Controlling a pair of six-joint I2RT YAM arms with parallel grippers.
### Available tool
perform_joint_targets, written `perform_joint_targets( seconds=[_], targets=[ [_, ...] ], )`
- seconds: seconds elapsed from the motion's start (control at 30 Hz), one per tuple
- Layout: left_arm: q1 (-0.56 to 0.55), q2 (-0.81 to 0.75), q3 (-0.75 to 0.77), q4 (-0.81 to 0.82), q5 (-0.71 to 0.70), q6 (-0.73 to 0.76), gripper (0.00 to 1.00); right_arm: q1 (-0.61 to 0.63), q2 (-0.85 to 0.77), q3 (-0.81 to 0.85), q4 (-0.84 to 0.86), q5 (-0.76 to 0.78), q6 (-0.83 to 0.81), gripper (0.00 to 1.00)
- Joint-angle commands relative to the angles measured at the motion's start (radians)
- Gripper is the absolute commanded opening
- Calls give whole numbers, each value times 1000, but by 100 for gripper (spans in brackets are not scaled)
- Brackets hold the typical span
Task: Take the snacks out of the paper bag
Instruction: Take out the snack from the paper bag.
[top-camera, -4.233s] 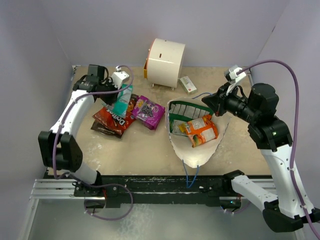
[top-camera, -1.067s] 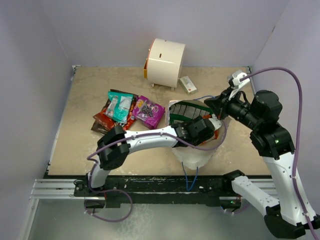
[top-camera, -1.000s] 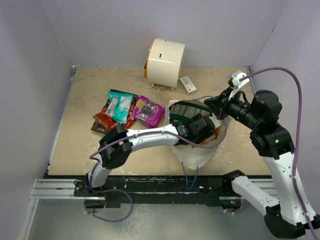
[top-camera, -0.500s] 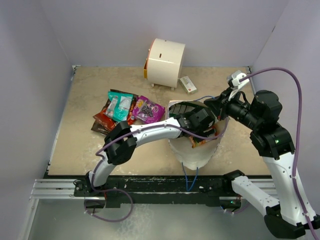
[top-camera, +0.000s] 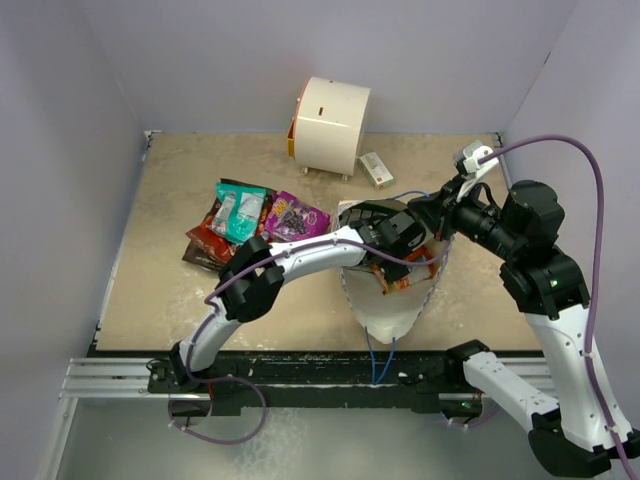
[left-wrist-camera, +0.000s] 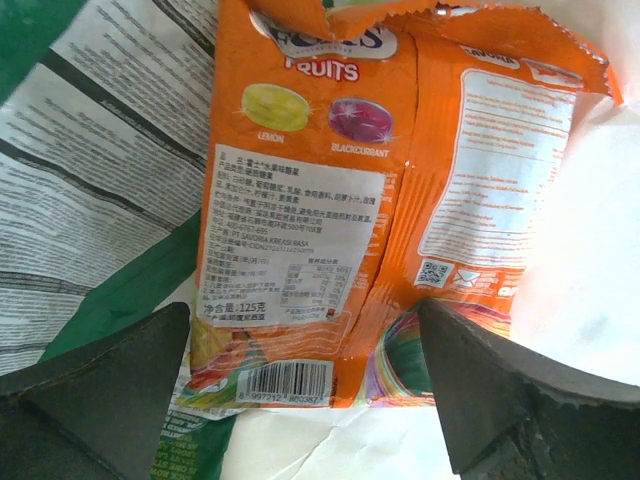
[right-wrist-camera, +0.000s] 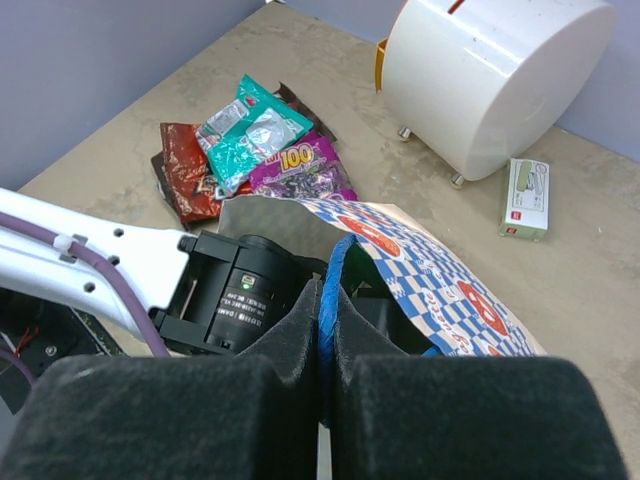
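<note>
Working partway through the removal step: reaching into the paper bag with the left gripper, with jaws spread fully apart over the orange packet lying inside the bag, and not yet gripping anything. Lifting the far side of the bag with the right gripper, pinched together on the blue string handle, probably holding the mouth open. Noticing a green-and-white packet inside the bag too, tucked partly under the orange packet. Counting at least four snacks already outside, on the desk to the left of the bag: the purple packet nearest the bag, and the teal packet beyond it, resting on the red and dark brown bags. Judging at least two packets left to take out. Calling next for lowering the open gripper to straddle the orange packet across its width, then closing on it. Expecting the glossy film to be slippery and quick to crumple. Drawing it up through the mouth without snagging the paper rim. Risking, if anything, pinching the green-and-white packet or the bag's wall along with it.
</note>
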Motion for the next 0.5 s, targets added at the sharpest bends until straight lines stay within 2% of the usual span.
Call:
perform_joint_targets(
  seconds=[0.0,0.13,0.3,0.47],
  targets=[
    [17,4,35,-13,143,-33,99,5,-6,41,43,-24,-14,0],
    [19,7,47,-22,232,-54,80,5,-5,37,49,-25,-10,0],
    [18,7,53,-37,237,-87,55,5,-9,38,48,-24,-8,0],
    [19,-20,64,-43,253,-122,17,5,-10,39,46,-16,-11,0]
  ],
)
